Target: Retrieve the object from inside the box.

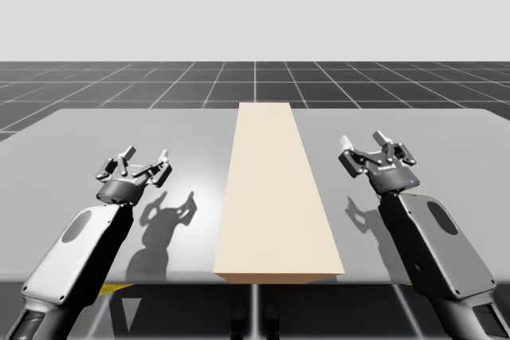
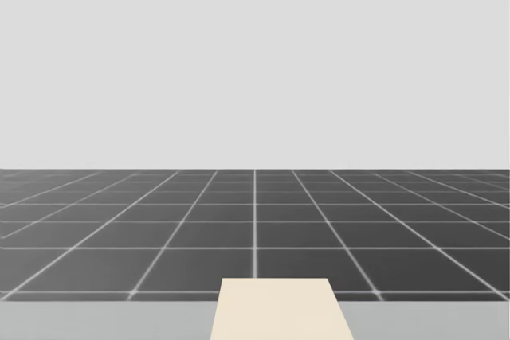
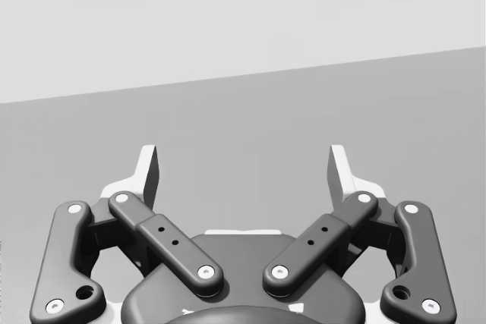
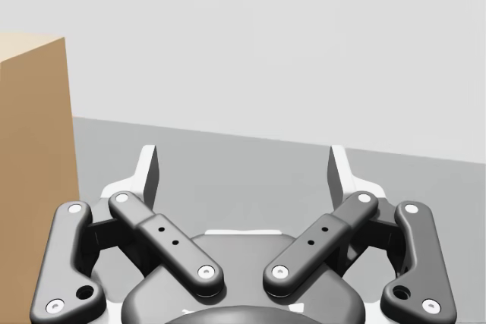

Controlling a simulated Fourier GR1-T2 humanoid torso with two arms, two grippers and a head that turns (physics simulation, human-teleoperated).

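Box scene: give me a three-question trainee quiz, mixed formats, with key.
1. True or false: the left gripper is shut on the box.
2. On the table, the box lies: A) between the grippers, B) left of both, C) right of both?
3. Fill in: the right gripper is ____ (open/shut).
Key: 1 false, the left gripper is open and apart from the box; 2 A; 3 open.

Box [image 1: 277, 189] interior out of view
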